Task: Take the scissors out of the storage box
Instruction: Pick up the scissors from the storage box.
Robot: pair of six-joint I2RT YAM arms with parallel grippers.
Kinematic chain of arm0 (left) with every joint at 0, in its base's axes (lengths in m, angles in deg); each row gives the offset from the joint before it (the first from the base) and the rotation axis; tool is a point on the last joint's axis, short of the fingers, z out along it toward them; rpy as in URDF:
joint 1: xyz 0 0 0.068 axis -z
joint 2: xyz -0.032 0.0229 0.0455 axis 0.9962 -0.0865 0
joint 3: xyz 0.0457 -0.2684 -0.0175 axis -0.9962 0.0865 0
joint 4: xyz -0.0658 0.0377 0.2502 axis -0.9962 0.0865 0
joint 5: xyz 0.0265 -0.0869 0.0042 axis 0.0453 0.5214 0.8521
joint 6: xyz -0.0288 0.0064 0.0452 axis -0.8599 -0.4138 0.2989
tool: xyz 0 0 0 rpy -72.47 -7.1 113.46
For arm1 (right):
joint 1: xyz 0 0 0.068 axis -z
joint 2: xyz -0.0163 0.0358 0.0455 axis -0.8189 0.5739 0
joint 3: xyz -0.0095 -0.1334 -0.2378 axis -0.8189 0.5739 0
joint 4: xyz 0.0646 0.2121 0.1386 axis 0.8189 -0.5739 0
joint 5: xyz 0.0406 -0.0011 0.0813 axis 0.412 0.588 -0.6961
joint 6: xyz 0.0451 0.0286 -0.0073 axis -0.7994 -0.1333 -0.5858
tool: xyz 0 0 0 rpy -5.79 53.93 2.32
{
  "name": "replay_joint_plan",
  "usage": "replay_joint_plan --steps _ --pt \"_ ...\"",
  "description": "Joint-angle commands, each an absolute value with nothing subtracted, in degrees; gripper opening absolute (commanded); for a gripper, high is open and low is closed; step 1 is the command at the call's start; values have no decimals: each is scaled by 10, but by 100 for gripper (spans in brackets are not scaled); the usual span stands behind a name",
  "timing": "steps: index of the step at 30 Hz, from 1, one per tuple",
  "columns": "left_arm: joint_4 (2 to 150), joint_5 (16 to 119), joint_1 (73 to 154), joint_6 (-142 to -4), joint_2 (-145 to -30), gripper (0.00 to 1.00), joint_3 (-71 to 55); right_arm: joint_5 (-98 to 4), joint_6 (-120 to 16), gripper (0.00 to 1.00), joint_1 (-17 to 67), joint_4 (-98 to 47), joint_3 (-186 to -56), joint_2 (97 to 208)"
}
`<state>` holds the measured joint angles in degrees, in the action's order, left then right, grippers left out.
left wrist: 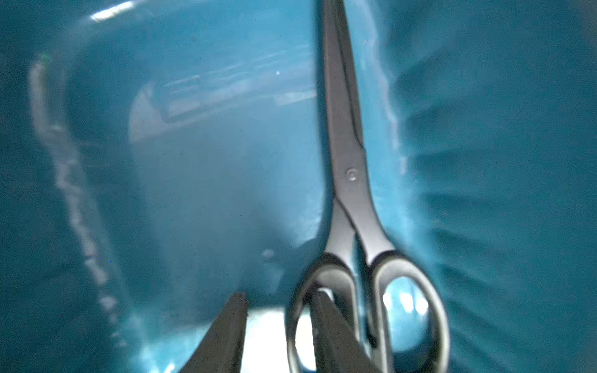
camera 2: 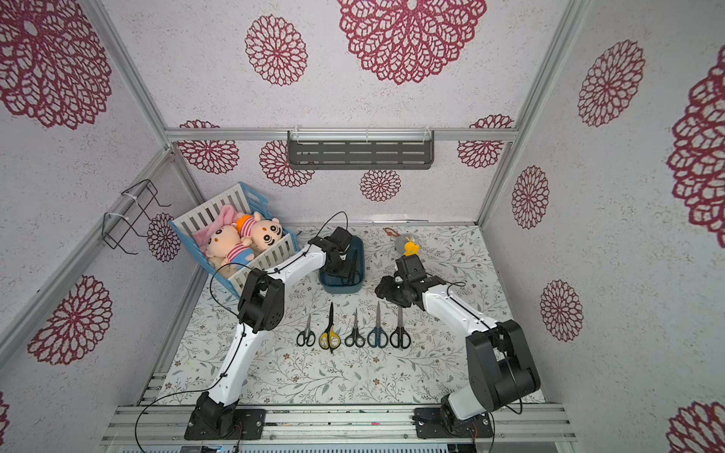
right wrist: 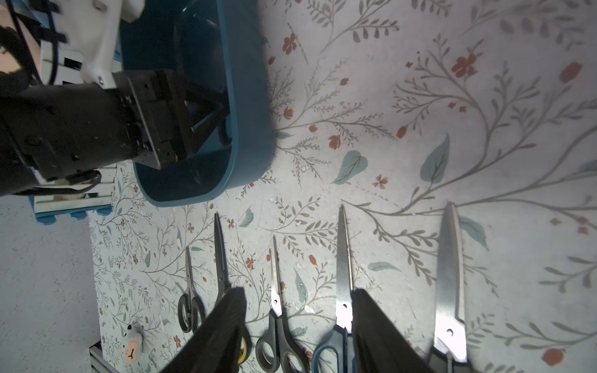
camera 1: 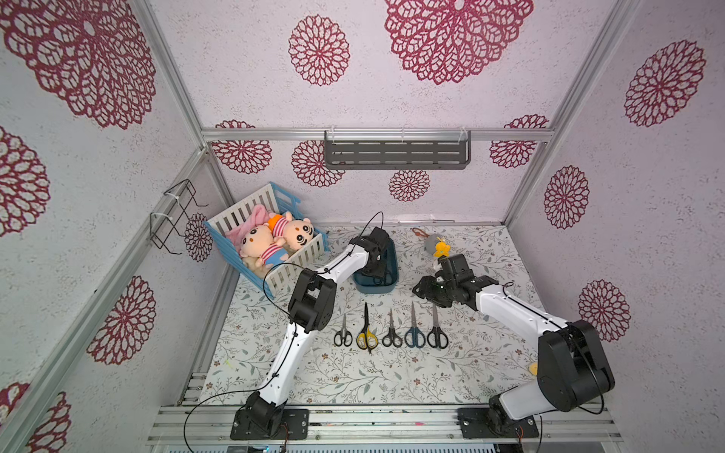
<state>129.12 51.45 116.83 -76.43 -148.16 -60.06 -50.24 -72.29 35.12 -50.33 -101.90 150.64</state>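
The dark teal storage box [camera 1: 374, 289] [camera 2: 341, 289] stands at the middle back of the table. My left gripper [camera 1: 378, 270] [left wrist: 280, 295] reaches down into it and is open. One pair of black-handled scissors [left wrist: 352, 193] lies on the box floor along a side wall. One of my fingers [left wrist: 323, 310] pokes through a handle ring. The other finger [left wrist: 237, 310] stands outside that ring, with a gap to its rim. Several more scissors lie in a row in front of the box, among them a yellow-handled pair [camera 1: 367, 333] and a blue-handled pair [camera 1: 414, 333] [right wrist: 336, 345]. My right gripper [camera 1: 421, 290] [right wrist: 298, 290] hovers open and empty over that row.
A white-and-blue slatted crate [camera 1: 302, 257] with plush dolls sits at the back left, close to my left arm. A small grey and yellow plush toy [camera 1: 437, 247] lies behind my right gripper. A grey shelf [camera 1: 396, 155] hangs on the back wall, and a wire rack [camera 1: 176, 215] on the left wall.
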Motion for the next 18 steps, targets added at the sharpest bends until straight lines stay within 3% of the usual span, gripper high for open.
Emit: replay_joint_plan --steps 1,16,18 --pt "1303 515 1169 -755 -1455 34 -561 -507 -731 57 344 -485 -1040 1511" --pt "1337 517 1166 -744 -1540 24 -621 -506 -719 57 339 -503 -1079 1532" --pt "1336 515 1163 -755 -1546 19 -626 -509 -716 57 339 -505 -1089 1541"
